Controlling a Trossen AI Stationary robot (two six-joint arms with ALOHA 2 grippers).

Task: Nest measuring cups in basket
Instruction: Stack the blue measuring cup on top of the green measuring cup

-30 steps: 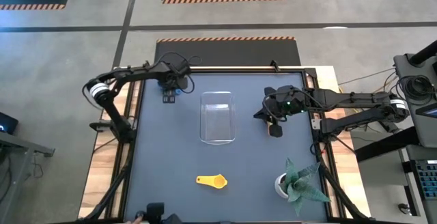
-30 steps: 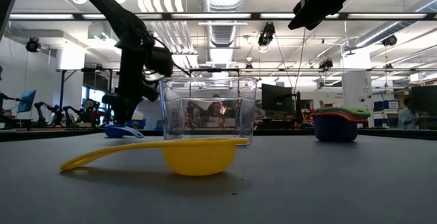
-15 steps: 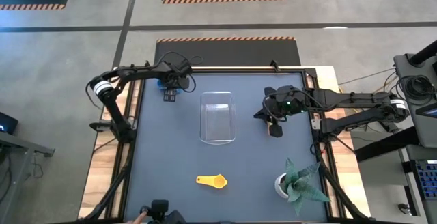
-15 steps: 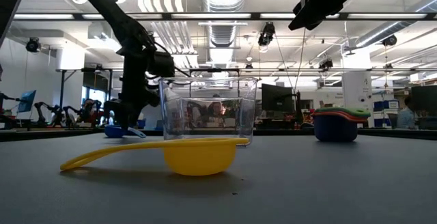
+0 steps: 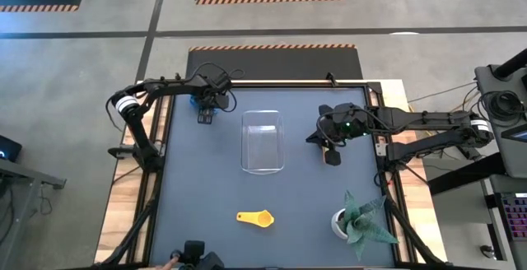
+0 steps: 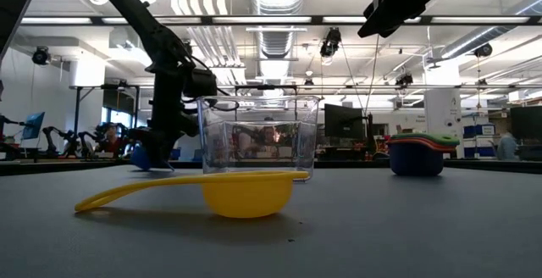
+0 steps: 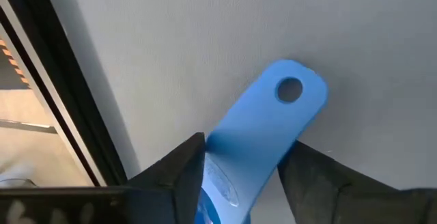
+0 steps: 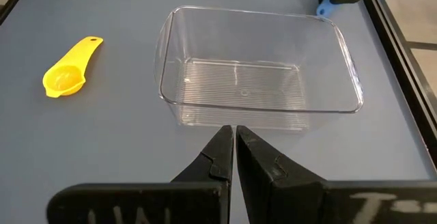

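The blue measuring cup (image 5: 198, 100) is at the table's far left, and its handle (image 7: 290, 91) shows in the left wrist view. My left gripper (image 7: 246, 162) is down on it and closing on the handle. A yellow cup (image 5: 257, 217) lies bowl-up near the table's near edge. The other cups stand nested in a stack (image 6: 417, 155) on the right. The clear basket (image 5: 263, 141) stands mid-table with nothing in it. My right gripper (image 8: 234, 138) is shut on nothing and hangs high to the right of the basket. My left gripper has the blue cup's handle (image 7: 259, 128) between its two fingers (image 7: 184, 162), on the stretch next to the bowl. The fingers come from above and lie across the handle. The holed end sticks out past them. In the low view the cup (image 6: 140, 153) sits tilted at the fingertips, close to the table.
A white pot with a green plant (image 5: 358, 219) stands at the table's near right corner. The table's black frame rail (image 7: 61, 94) runs close beside the blue cup. Bare table lies between the basket and the yellow cup.
My left gripper has come down onto the blue cup at the table's far left. The cup lay flat with its handle along the table. Now it is tilted at the fingertips. My right arm, the basket, the yellow cup and the stack have kept still.
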